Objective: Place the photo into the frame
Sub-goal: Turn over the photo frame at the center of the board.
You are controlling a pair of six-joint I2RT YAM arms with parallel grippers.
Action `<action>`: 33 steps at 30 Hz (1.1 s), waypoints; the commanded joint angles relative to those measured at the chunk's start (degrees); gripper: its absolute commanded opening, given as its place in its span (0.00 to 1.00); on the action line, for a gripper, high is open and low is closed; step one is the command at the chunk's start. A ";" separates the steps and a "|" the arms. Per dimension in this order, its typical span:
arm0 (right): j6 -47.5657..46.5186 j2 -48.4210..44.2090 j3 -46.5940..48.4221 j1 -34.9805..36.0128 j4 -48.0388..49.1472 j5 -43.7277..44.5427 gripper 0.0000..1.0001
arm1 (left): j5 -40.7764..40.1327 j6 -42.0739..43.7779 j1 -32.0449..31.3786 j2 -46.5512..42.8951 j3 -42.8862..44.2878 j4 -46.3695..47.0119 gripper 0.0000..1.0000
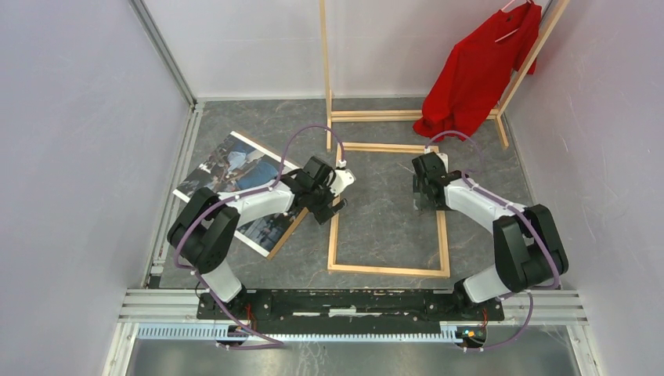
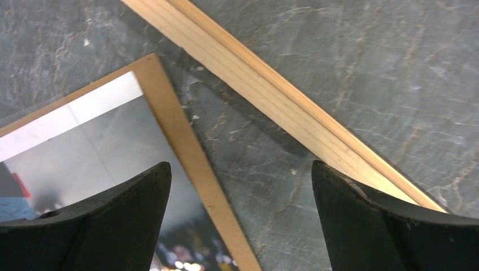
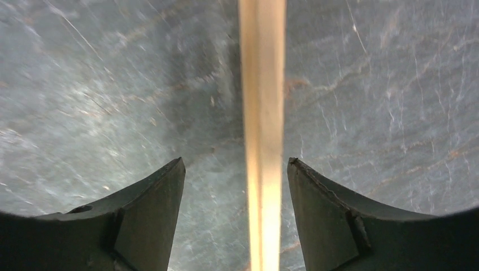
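Note:
The photo [image 1: 235, 168], a street-scene print, lies face up on a brown backing board [image 1: 286, 235] on the grey floor at the left. The light wooden frame [image 1: 389, 270] lies flat in the middle. My left gripper [image 1: 338, 196] is open and empty, low over the gap between the board's right edge and the frame's left rail. The left wrist view shows the photo [image 2: 85, 141], the board's edge [image 2: 186, 147], the frame rail [image 2: 271, 90] and my left gripper [image 2: 240, 180]. My right gripper [image 1: 421, 205] is open, astride the frame's right rail [image 3: 261, 113], not touching it; it also shows in the right wrist view [image 3: 236, 169].
A tall wooden clothes rack [image 1: 325, 63] with a red shirt [image 1: 478, 70] stands at the back. White walls close in both sides. Metal rails run along the left edge [image 1: 176, 180] and the near edge [image 1: 352, 301].

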 commanded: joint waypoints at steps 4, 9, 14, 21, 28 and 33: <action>-3.02 4.15 6.74 -2.55 3.79 -8.20 0.72 | 7.85 -0.97 -2.21 0.28 1.97 -2.07 1.00; -3.22 1.17 8.78 -0.27 5.26 -11.10 0.74 | 7.69 -0.29 -1.64 -1.98 9.61 -12.09 1.00; -1.91 1.34 11.99 7.93 8.30 -13.48 0.79 | 11.72 0.47 3.55 -7.45 19.72 -22.19 1.00; -5.81 13.99 27.46 15.68 12.91 -22.96 0.80 | 11.31 4.89 23.55 -12.44 21.12 -29.04 1.00; -9.95 33.75 48.91 18.98 10.72 -32.28 0.81 | -0.62 15.69 46.65 -17.44 10.11 -27.83 1.00; -8.28 41.36 55.31 20.37 12.52 -33.90 0.81 | -5.64 21.34 58.40 -18.29 4.73 -24.26 1.00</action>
